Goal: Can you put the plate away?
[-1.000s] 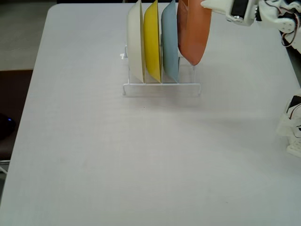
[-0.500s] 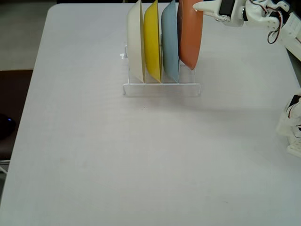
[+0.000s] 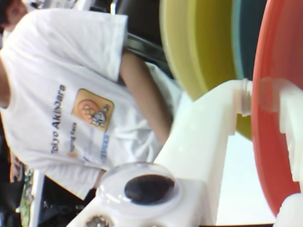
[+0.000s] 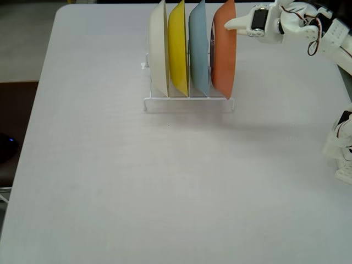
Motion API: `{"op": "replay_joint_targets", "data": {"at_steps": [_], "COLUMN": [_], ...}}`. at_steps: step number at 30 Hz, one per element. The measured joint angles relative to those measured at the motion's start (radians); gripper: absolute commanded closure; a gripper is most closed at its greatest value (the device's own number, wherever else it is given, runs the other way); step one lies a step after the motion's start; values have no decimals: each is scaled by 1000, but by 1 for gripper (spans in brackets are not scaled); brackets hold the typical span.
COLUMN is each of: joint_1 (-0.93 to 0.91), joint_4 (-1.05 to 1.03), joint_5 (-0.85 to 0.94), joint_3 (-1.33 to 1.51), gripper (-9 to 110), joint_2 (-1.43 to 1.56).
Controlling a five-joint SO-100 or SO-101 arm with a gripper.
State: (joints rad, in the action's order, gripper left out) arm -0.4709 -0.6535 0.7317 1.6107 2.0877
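In the wrist view, the white gripper (image 3: 258, 101) clamps the rim of the orange-red plate (image 3: 274, 156), one finger on each face. Behind it stand a yellow plate (image 3: 199, 47) and a blue plate (image 3: 246, 33). A person (image 3: 71, 94) wears a white T-shirt reading "Tokyo Akihabara"; the smaller print is blurred.

In the fixed view, the plate (image 4: 224, 52) stands upright in the rightmost slot of a white wire rack (image 4: 187, 100) on the bench (image 4: 137, 181), beside the blue plate (image 4: 198, 49), yellow plate (image 4: 177, 47) and a cream plate (image 4: 158, 47). The gripper (image 4: 228, 23) holds its top edge.
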Motion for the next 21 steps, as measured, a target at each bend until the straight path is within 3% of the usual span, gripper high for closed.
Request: {"op": "replay_joint_targets", "data": {"at_steps": [4,11,21], "joint_1": [-26,-43,-43], "joint_4": [2,-12,-109], "joint_5": [-20,-67,-140], "joint_3": [5,5,5], "gripper": [101,68,58], "joint_2": [-2,-12,-18]}}
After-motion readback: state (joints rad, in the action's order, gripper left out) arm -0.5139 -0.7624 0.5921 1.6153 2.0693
